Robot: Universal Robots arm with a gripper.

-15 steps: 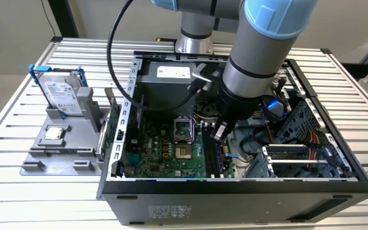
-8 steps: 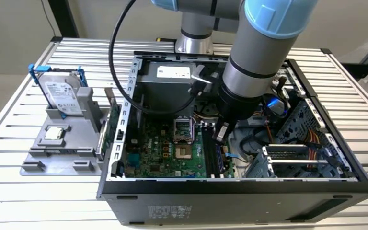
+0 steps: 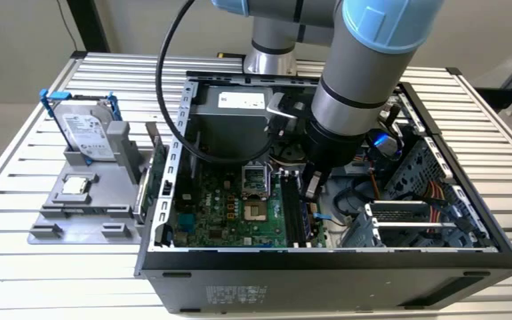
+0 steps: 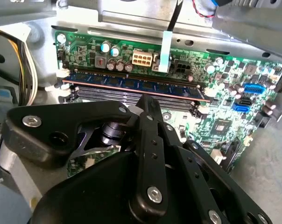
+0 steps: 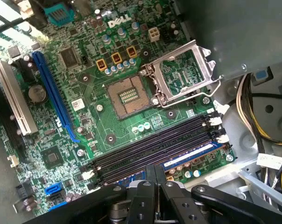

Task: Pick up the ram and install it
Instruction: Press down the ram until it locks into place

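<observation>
The ram (image 4: 131, 87) is a long, thin dark stick with blue chips and a copper-coloured lower edge. It stands along the outermost of the black memory slots (image 5: 150, 142) on the green motherboard (image 5: 99, 116), and its blue label (image 5: 187, 157) shows beside the fingers. My gripper (image 5: 155, 171) reaches down inside the open computer case (image 3: 327, 257). Its two black fingers are close together at the stick's middle, one on each side. In the exterior view the gripper (image 3: 311, 193) hangs over the slots to the right of the processor socket (image 3: 254, 183).
On the exterior view's left a grey holder (image 3: 51, 230) carries a silver hard drive in a blue frame (image 3: 87, 133) and a small square chip (image 3: 77, 185). Around the gripper are the power supply box (image 3: 229, 120), loose cables (image 5: 267, 121) and a drive cage (image 3: 416, 217).
</observation>
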